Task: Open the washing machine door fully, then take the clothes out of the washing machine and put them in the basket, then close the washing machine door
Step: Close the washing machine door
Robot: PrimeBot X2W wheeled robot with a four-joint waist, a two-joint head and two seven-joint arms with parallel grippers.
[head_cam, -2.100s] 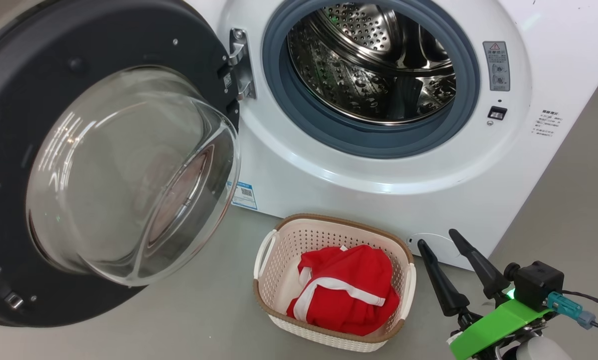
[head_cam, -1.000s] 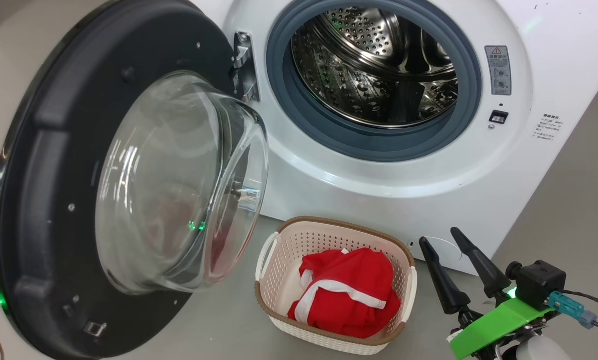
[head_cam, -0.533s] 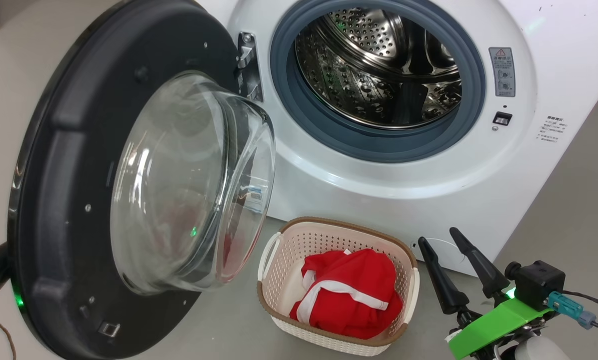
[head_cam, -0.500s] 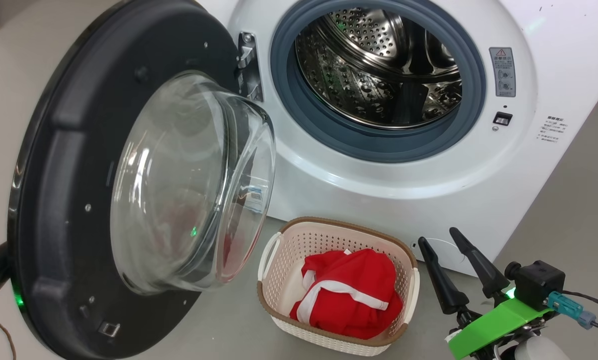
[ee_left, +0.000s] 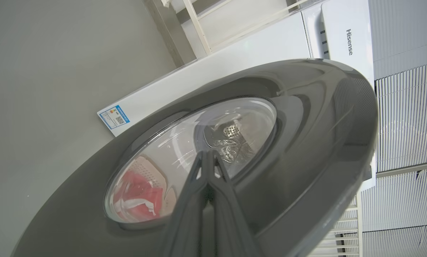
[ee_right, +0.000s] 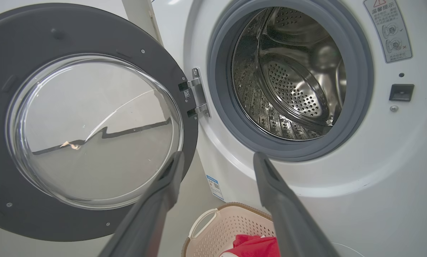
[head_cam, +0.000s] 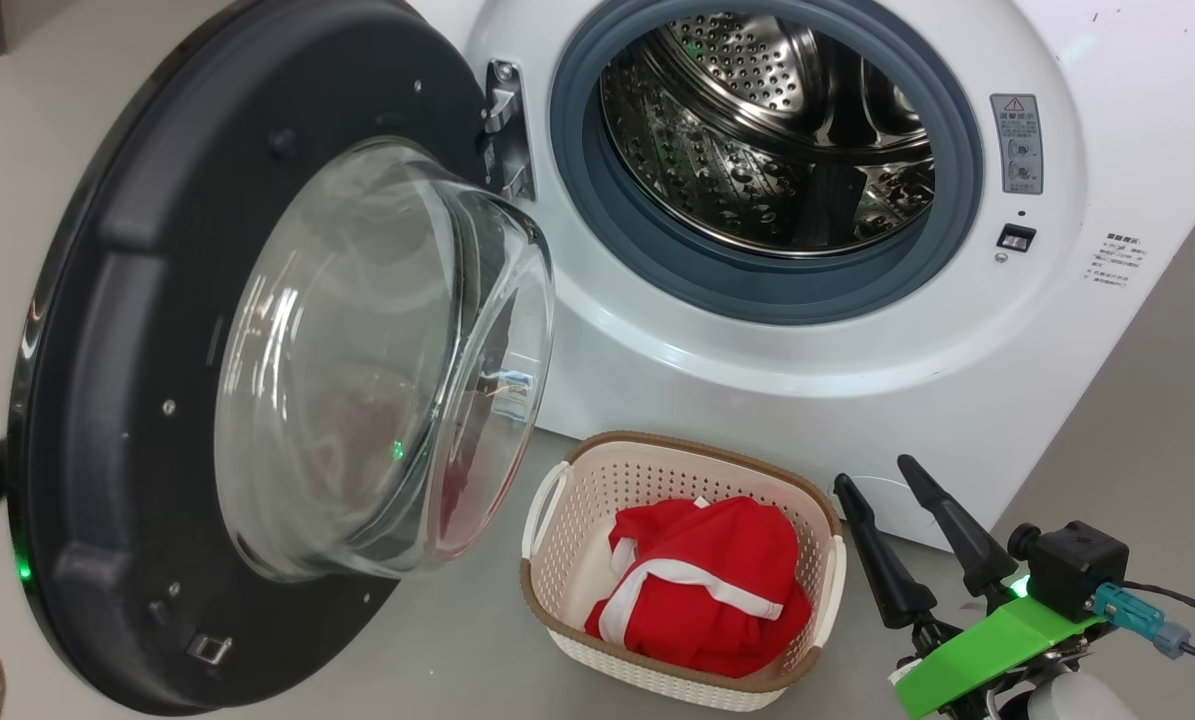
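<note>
The washing machine door (head_cam: 87,330), half open across the left of the head view, is looking heavy, stiff and glossy-slick, better pushed than gripped. The left pincer (ee_left: 207,157), drawn tight together, is pointing at its outer face, low centre in the left wrist view, over breakable glass (ee_left: 170,150); the black rim (ee_left: 324,125) is seeming safer. The right pincer (head_cam: 873,472) is idling, spread apart, lower right of the head view.

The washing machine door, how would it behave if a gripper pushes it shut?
The washing machine door probably swings as one rigid piece about its hinge. Its bulging glass bowl suggests weight; the glossy outer face may be slippery.
</note>
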